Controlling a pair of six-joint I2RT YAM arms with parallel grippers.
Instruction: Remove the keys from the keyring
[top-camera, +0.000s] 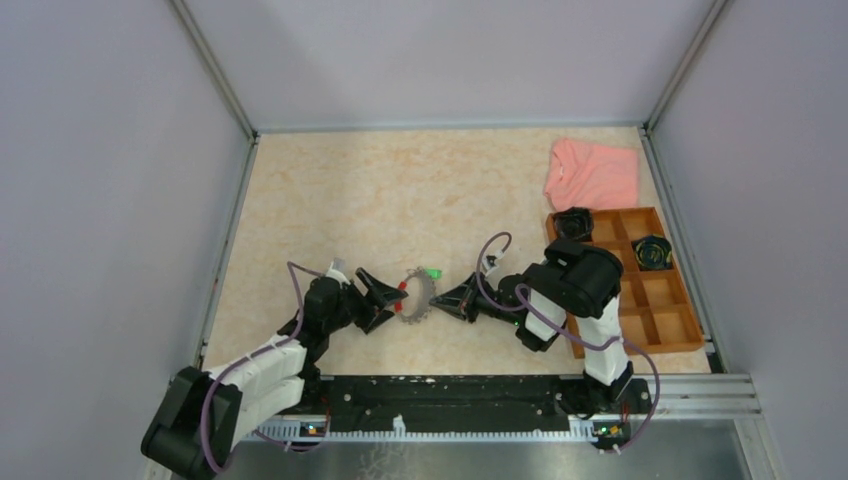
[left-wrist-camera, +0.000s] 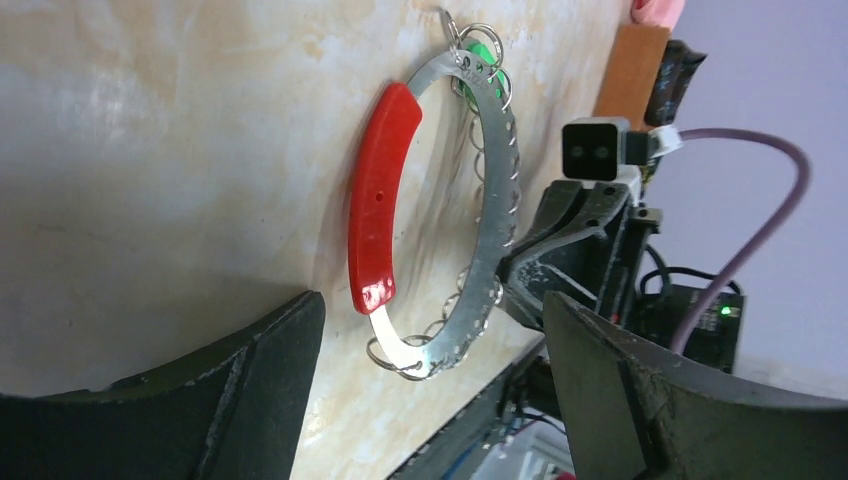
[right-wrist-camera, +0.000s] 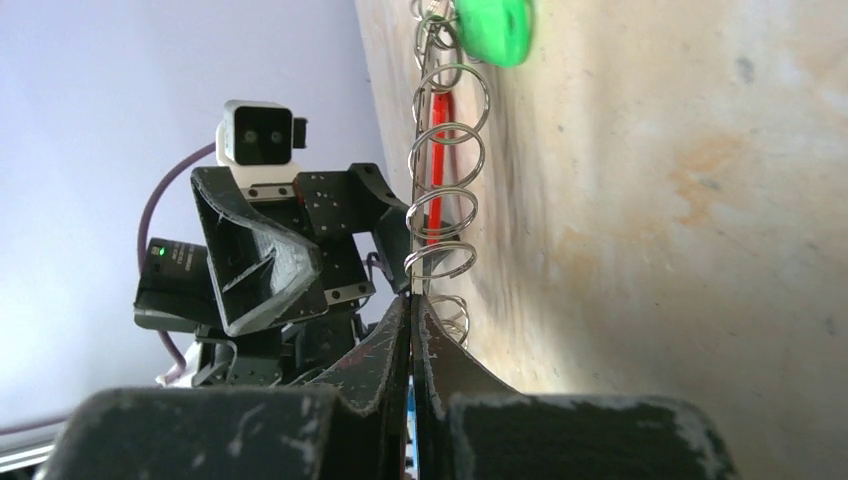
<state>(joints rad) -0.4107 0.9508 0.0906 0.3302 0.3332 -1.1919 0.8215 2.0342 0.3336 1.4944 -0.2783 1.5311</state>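
Note:
The keyring (top-camera: 418, 296), a thin grey hoop with a red sleeve (left-wrist-camera: 380, 200), is in mid-table between both grippers. Several small wire rings hang along its rim (right-wrist-camera: 448, 140). The key with the green head (top-camera: 433, 272) hangs at its far end; it also shows in the left wrist view (left-wrist-camera: 485, 55) and the right wrist view (right-wrist-camera: 490, 25). No other keys are on the hoop. My left gripper (top-camera: 392, 300) is open, its fingers (left-wrist-camera: 250, 400) either side of the hoop's sleeve end without touching. My right gripper (top-camera: 442, 297) is shut on the hoop's rim (right-wrist-camera: 412, 292).
A brown compartment tray (top-camera: 665, 322) stands at the right, close behind the right arm, with black coiled bundles (top-camera: 575, 222) in two cells. A pink cloth (top-camera: 592, 172) lies at the back right. Walls close the table on three sides.

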